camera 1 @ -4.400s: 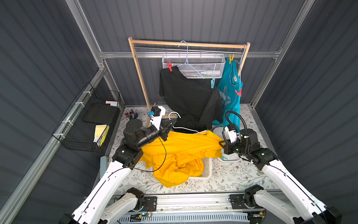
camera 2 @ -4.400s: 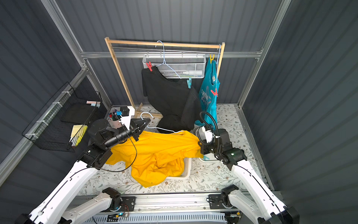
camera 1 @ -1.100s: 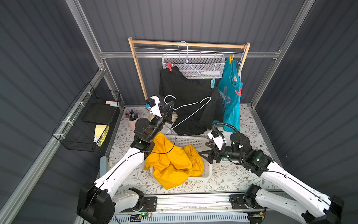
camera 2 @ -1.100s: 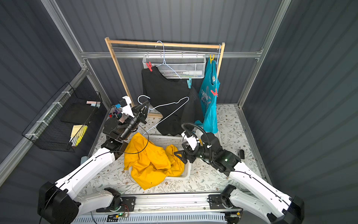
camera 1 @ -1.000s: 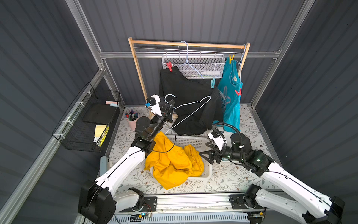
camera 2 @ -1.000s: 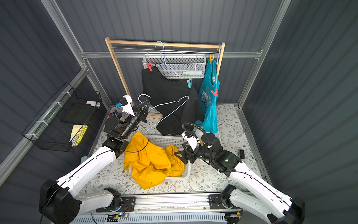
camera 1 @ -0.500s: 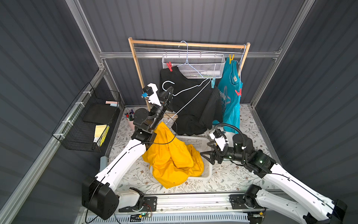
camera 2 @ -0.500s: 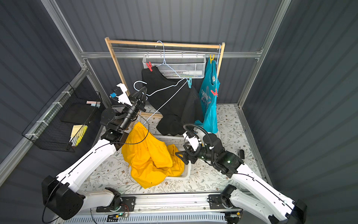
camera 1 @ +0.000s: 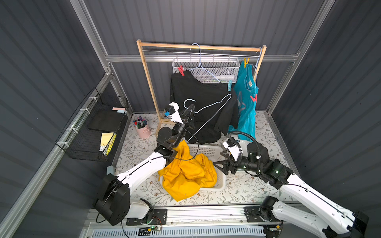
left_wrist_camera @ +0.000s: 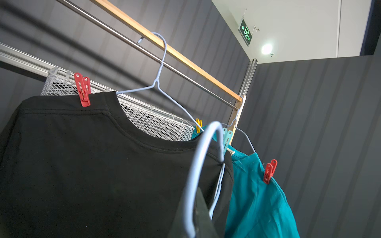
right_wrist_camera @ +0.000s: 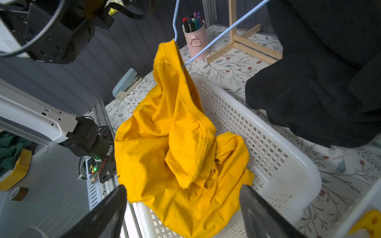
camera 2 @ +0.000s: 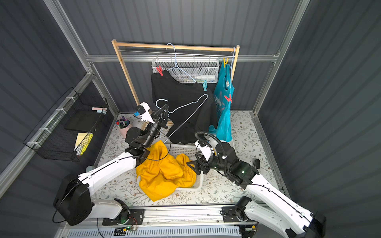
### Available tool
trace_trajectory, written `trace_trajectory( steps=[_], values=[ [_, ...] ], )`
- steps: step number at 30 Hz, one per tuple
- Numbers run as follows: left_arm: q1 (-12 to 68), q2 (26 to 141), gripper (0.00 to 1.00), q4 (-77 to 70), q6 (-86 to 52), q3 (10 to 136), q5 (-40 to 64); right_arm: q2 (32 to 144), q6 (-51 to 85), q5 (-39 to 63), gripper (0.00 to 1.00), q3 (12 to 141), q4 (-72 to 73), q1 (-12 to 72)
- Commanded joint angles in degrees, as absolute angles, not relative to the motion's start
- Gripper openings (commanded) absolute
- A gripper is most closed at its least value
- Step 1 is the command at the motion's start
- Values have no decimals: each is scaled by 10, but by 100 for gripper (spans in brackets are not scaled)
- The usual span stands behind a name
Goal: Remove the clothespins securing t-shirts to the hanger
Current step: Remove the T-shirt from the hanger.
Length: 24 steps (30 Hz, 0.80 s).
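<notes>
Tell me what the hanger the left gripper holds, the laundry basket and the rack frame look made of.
The hanger: probably thin metal wire under a smooth pale blue coating; it bends sharply at the corners.
The laundry basket: white moulded plastic, slightly glossy, slotted walls, rounded rim.
The rack frame: light wood, matte, square-edged bars; possibly unvarnished.

Top views: even, diffuse overhead light, sharp throughout; dark ribbed walls [camera 1: 206,20] soak up light, floral surface [camera 1: 144,148] reads bright, shadows soft and faint. Left wrist view: ceiling lamp [left_wrist_camera: 267,49] blooms to white glare; hook of the nearby light-blue hanger [left_wrist_camera: 203,148] out of focus. Right wrist view: edges stretched by the wide lens; right pincer [right_wrist_camera: 182,188] fingers [right_wrist_camera: 103,216] dark and blurred; yellow t-shirt [right_wrist_camera: 165,144] vivid, crisp.
</notes>
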State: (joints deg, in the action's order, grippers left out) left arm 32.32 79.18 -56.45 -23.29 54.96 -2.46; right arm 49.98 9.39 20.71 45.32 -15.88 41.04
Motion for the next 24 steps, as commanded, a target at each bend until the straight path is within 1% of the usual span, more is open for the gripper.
trace_trajectory(
  steps=[1, 5, 11, 15, 18, 24],
  values=[
    [323, 785, 0, -649, -207, 553, -74, 503, 100, 203, 87, 456, -151, 411],
    [323, 773, 0, -722, -208, 524, -126, 512, 101, 205, 87, 457, -143, 411],
    [323, 766, 0, -687, -221, 514, -123, 530, 104, 215, 87, 466, -133, 411],
    [323, 745, 0, -662, -220, 495, -134, 555, 120, 249, 87, 476, -93, 411],
    [323, 726, 0, -646, -216, 484, -140, 594, 142, 275, 87, 489, -51, 411],
    [323, 678, 0, -593, -208, 468, -148, 708, 161, 319, 85, 548, -2, 421]
  ],
)
